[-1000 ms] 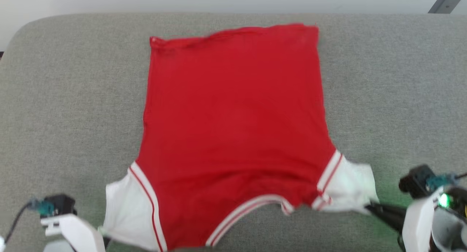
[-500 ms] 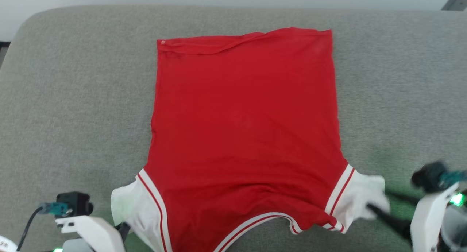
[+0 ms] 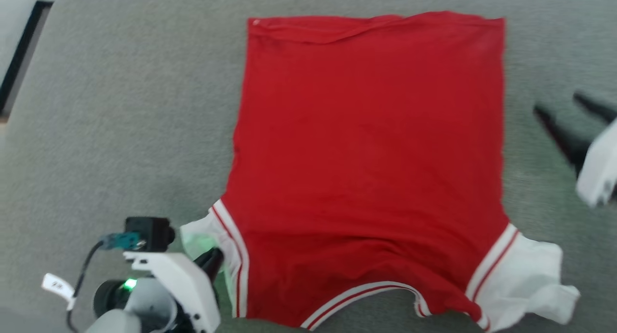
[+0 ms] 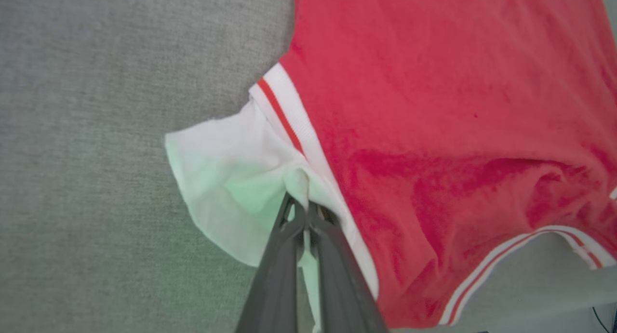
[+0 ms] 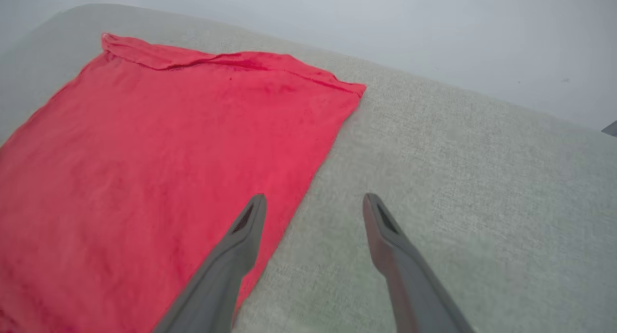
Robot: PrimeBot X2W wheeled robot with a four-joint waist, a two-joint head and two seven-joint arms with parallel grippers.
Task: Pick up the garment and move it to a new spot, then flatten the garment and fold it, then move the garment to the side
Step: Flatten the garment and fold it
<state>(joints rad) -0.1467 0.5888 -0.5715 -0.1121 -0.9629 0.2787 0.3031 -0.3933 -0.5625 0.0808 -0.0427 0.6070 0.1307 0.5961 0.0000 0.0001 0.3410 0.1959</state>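
The garment, a red T-shirt with white sleeves and striped trim, lies spread flat on the grey cushion, hem far from me and neckline near. My left gripper at the lower left is shut on the left white sleeve; in the left wrist view the fingertips pinch a fold of it beside the striped seam. My right gripper hovers open near the right edge, off the garment's side. In the right wrist view it stands wide above the red side edge. The right sleeve lies loose and rumpled.
The grey cushion extends well to the left and right of the shirt. A dark strip marks its edge at the upper left. In the right wrist view a pale wall rises behind the cushion's far edge.
My right gripper opened, let go of the right sleeve and drew away toward the far right. The left gripper kept its hold. The head camera moved, shifting the whole picture.
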